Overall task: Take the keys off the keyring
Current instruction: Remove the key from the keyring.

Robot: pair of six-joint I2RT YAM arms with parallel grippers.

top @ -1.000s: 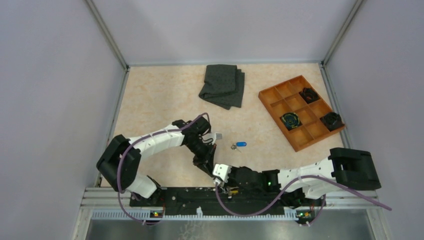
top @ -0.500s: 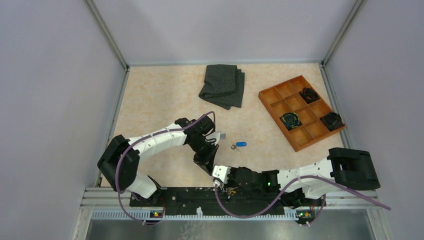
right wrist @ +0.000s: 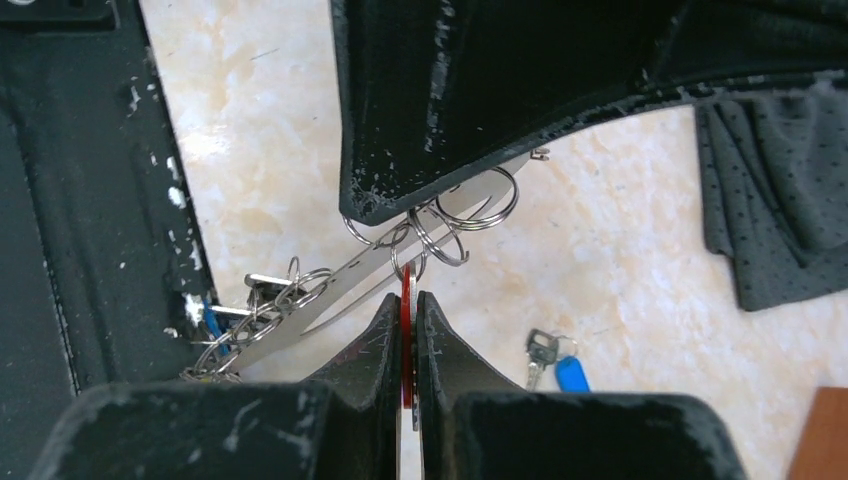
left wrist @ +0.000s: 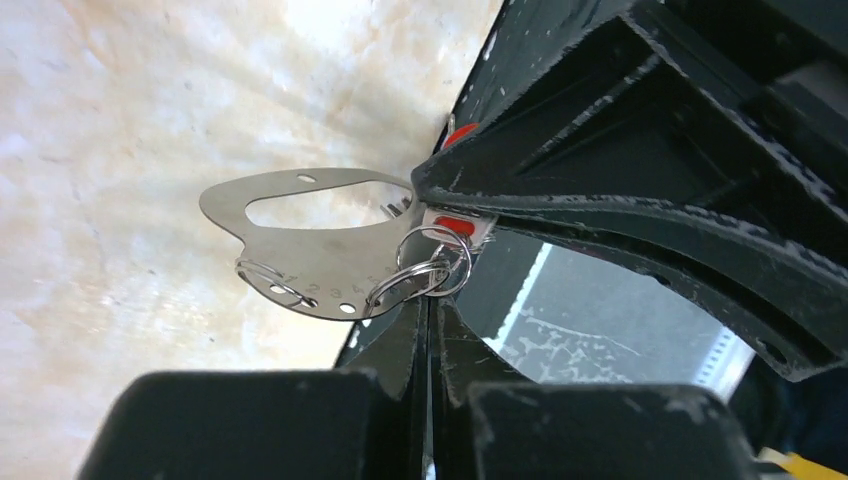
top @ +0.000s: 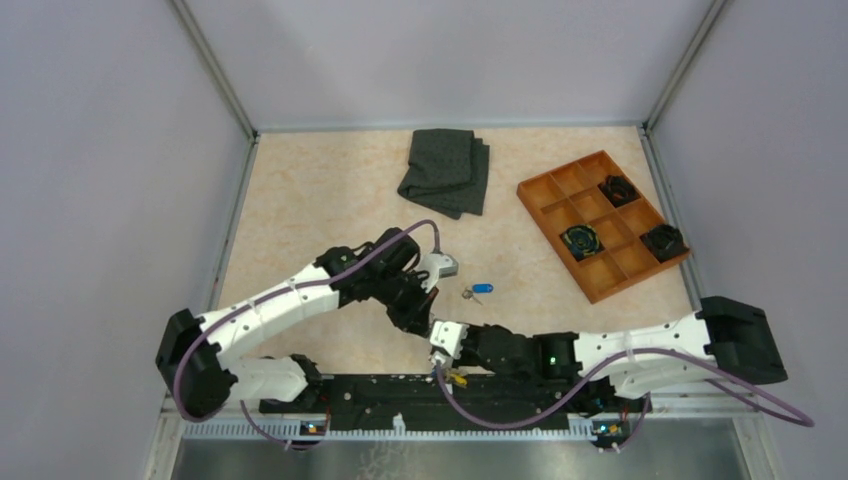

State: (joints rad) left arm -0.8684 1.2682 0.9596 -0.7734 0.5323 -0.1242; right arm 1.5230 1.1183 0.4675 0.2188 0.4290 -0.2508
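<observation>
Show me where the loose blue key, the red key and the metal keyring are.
blue key [top: 483, 289]: top external view, on its blue plastic head.
red key [right wrist: 405, 295]: right wrist view, on its thin red edge.
keyring [left wrist: 320, 255]: left wrist view, on the flat metal plate below the cut-out.

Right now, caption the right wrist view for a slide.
Right gripper pinches a red key on the keyring held by the left gripper.

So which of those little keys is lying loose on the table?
The blue-headed key, lying on the table away from the keyring. The red-headed key is up off the table, pinched in the right hand.
</observation>
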